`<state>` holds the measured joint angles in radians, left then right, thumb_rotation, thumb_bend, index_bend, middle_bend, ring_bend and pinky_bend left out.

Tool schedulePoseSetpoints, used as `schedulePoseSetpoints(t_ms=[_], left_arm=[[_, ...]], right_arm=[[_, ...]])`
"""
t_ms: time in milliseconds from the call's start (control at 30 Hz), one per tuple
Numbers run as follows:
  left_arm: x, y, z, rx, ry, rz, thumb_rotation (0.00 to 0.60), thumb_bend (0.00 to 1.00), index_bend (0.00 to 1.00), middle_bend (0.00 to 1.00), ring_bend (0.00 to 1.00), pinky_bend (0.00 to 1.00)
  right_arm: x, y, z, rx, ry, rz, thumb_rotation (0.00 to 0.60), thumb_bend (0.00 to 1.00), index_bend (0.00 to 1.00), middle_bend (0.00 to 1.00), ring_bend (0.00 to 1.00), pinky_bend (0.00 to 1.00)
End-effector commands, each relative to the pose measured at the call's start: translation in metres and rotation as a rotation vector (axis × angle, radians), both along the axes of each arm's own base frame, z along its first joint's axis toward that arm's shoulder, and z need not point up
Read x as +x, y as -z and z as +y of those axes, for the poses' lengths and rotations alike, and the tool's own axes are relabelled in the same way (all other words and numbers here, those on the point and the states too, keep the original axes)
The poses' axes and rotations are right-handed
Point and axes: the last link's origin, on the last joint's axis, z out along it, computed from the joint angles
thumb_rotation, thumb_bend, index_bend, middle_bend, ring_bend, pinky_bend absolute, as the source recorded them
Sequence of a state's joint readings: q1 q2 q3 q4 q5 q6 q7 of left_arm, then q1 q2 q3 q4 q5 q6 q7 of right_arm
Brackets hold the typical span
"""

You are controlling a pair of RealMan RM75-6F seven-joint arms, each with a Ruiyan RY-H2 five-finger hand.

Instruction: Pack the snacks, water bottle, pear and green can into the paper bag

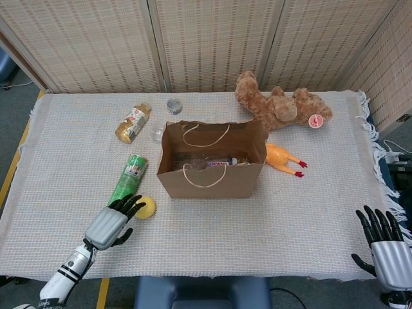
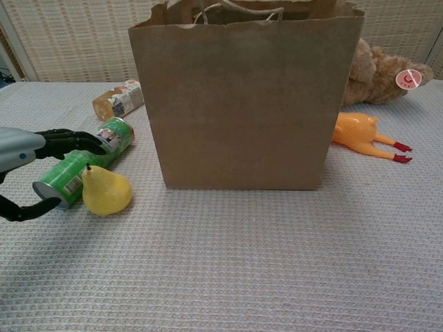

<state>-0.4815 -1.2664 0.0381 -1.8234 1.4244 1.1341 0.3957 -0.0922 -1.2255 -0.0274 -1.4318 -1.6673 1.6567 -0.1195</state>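
i hold my left hand (image 1: 111, 223) empty, fingers spread, beside the pear (image 1: 146, 206) at the bag's (image 1: 212, 181) eight o'clock, ready to grasp; my right hand (image 1: 385, 248) rests open.

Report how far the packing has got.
Partly done: some packaged items already lie inside the paper bag. In hand: the left robot hand reaches, fingers spread, at the green can and pear, gripping neither. Left: those two and the bottle on the cloth. The right robot hand is idle.
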Motion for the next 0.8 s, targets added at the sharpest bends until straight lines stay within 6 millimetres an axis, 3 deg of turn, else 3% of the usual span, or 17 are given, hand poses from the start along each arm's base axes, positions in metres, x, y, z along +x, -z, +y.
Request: schedulePoseSetpoints(t_ms=[33,567,800], left_arm=[[0.004,0.007,-0.001,-0.019,0.011,0.012,0.600,0.45,0.10,0.02,0.01,0.21],[0.023,0.037,0.020,-0.038,0.049,0.064,0.600,0.45,0.09,0.00,0.00,0.20],[0.027,0.032,0.028,0.016,0.052,0.051,0.600,0.45,0.04,0.00,0.00,0.18]], right_arm=[[0.000,0.000,0.000,0.001,0.000,0.000,0.600,0.00,0.04,0.00,0.00,0.00],[0.000,0.000,0.000,0.004,-0.003,-0.006,0.600,0.00,0.04,0.00,0.00,0.00],[-0.001,-0.001,-0.001,0.007,-0.002,-0.009,0.600,0.00,0.04,0.00,0.00,0.00]])
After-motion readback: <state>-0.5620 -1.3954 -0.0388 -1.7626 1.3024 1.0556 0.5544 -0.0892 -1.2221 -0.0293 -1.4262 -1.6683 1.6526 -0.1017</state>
